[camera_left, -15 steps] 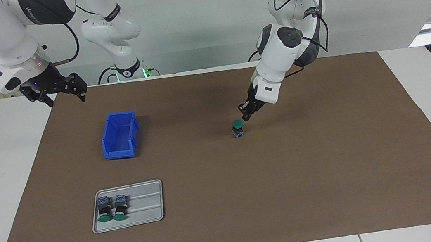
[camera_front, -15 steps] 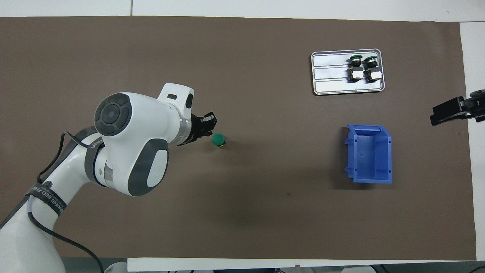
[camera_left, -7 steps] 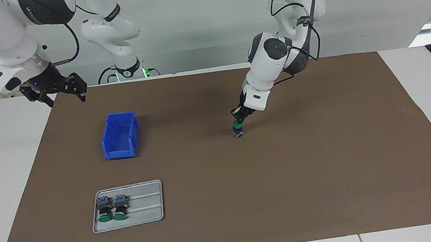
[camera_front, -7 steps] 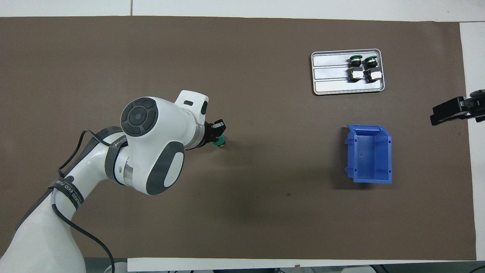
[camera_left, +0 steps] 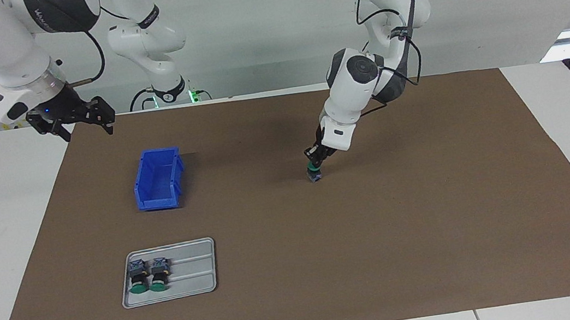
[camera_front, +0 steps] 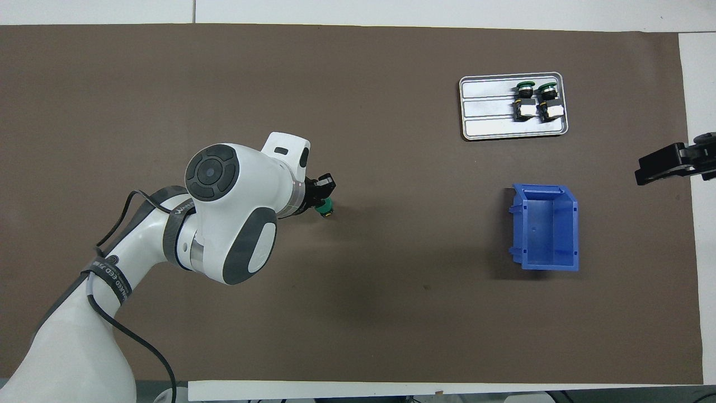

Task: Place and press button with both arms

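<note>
Facing view: the button [camera_left: 314, 173] was found standing upright on the brown mat [camera_left: 386, 257], near the middle of the table and toward the left arm's end of it, with its green cap uppermost. The left gripper [camera_left: 312, 159] was observed lowered onto that cap, its tip in contact with the top of the button; whether its fingers were apart or together could not be told from either view. In the overhead view the same button [camera_front: 324, 208] was seen only in part, at the tip of the left gripper [camera_front: 320, 193], the rest being covered by the arm's wrist. The right gripper [camera_left: 75, 121] was recorded raised in the air over the mat's edge at the right arm's end, about midway along it, with its fingers spread apart and nothing between them; that arm was noted as waiting. In the overhead view the right gripper [camera_front: 671, 164] was seen at the mat's edge. A blue bin [camera_left: 158, 179] was noted on the mat toward the right arm's end, standing open side up with nothing visible inside. A grey metal tray [camera_left: 196, 282] was found farther from the robots than the bin, and two more buttons [camera_left: 147, 276] were seen lying on their sides in it, side by side, at the tray's end toward the right arm, green caps pointing away from the robots.
</note>
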Robot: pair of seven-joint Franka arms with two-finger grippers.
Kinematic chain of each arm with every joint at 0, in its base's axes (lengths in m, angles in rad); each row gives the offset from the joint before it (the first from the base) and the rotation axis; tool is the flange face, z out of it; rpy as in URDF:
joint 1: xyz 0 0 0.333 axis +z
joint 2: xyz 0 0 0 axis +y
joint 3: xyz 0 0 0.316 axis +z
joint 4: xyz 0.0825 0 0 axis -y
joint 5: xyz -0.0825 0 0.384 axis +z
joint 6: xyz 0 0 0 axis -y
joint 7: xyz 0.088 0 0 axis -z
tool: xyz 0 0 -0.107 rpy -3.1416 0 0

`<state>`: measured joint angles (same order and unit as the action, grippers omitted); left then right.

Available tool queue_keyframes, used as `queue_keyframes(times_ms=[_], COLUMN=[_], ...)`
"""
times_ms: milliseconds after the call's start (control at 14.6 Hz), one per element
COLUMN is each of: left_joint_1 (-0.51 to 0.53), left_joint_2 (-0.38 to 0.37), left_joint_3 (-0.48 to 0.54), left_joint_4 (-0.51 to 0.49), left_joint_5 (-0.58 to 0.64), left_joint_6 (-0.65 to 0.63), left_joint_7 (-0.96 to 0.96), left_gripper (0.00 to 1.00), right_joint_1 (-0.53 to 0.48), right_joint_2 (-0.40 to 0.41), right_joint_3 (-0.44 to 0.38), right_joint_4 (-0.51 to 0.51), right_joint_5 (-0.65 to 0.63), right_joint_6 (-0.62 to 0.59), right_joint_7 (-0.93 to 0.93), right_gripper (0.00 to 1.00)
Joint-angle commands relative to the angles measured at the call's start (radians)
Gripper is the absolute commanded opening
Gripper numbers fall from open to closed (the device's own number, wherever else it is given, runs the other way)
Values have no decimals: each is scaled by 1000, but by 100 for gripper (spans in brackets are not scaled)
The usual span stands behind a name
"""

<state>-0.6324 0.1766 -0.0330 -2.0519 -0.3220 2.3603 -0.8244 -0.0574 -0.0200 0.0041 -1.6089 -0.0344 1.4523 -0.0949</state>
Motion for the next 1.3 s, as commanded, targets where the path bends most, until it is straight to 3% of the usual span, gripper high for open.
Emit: queue_keyframes(times_ms=[0,411,958,1026,1163,1232], left_joint_1=[-32,-38,20,26,78,103], left_joint_2=[34,52,-58,-63,-66,-72], left_joint_3=[8,10,22,25,36,38], left_joint_4=[6,4,58,85,149,162], left_joint_5=[26,24,26,26,26,27], left_joint_6=[14,13,-169,-220,-323,-372], left_joint_7=[-29,-24,-10,-7,-9,-10], left_gripper=[5,5,10,16,40,64], right_joint_1=[2,2,2,2,2,2], right_joint_2=[-15,-15,-15,-15,-15,-15], right_joint_3=[-4,-4,-4,-4,-4,-4], right_joint_4=[-16,-14,-14,-16,-16,-16], right_joint_5=[4,4,4,4,4,4], right_joint_6=[-6,-4,-6,-4,-6,-6], right_joint_7=[-15,-14,-14,-15,-15,-15], right_gripper=[99,99,99,99,99,99])
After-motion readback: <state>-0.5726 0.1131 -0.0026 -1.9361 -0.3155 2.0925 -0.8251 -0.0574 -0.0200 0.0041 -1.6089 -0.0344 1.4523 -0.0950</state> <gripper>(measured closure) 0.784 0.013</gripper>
